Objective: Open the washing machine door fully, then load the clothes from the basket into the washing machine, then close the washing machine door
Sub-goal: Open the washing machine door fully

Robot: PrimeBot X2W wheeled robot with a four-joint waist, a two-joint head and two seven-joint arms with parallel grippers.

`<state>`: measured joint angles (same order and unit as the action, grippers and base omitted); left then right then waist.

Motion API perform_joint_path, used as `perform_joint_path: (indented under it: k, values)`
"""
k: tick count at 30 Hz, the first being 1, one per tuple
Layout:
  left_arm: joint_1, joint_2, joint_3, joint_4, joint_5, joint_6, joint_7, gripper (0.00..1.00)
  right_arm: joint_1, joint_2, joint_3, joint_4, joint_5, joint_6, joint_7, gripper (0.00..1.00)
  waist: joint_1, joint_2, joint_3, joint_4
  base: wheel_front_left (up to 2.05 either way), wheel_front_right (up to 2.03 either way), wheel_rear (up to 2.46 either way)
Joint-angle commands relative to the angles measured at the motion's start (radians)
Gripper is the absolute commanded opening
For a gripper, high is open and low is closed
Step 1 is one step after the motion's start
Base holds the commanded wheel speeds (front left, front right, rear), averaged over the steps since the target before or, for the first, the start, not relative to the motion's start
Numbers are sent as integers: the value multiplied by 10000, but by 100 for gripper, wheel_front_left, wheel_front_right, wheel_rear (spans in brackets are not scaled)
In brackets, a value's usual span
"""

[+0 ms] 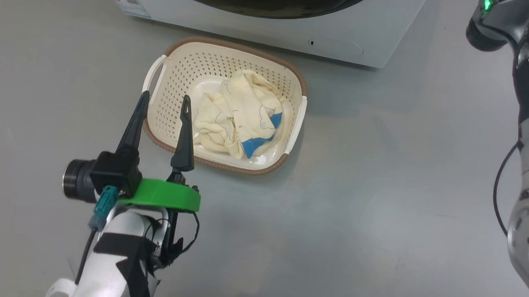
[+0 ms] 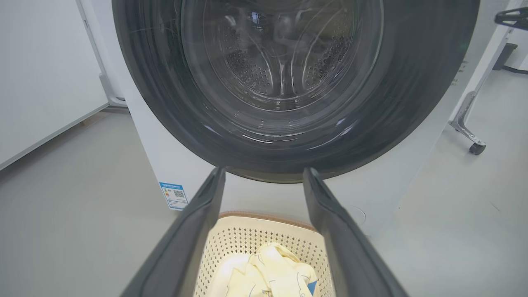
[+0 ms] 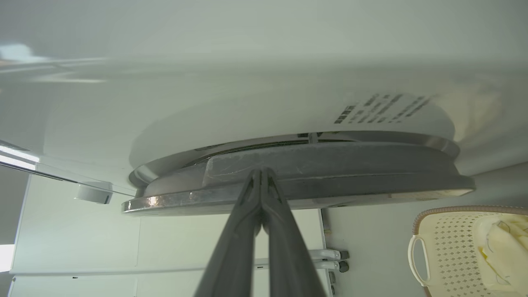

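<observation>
Two clenched fingers of the right gripper [image 3: 261, 173] should hook the door [image 3: 350, 165] rim and pull slowly, while the left gripper [image 1: 165, 96] hangs spread.

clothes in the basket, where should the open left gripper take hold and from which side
Likely the raised crumpled fold at the middle of the clothes, coming straight down from above. The basket walls ring the heap on every side, and the bunched ridge gives the left gripper something to pinch.
</observation>
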<state>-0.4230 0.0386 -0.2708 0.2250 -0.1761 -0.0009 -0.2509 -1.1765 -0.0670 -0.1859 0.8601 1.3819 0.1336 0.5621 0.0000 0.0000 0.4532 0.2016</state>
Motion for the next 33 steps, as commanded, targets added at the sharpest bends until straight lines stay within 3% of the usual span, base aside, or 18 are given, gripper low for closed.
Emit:
perform_joint_path:
  k: [1,19,33]
  values:
    - [-225,137,260,-357,21,-46,-108,100,-546,100,156,-257,-63,-29,-26,0,0,0,80,94,0,0,0]
    - [-472,118,-255,-490,-293,106,-109,100,-2797,86,649,1804,-749,-29,-642,0,0,0,603,754,0,0,0]
    - [-587,117,-309,-480,-380,238,-109,100,-3089,85,1296,2266,-1155,-29,125,0,0,0,737,748,0,0,0]
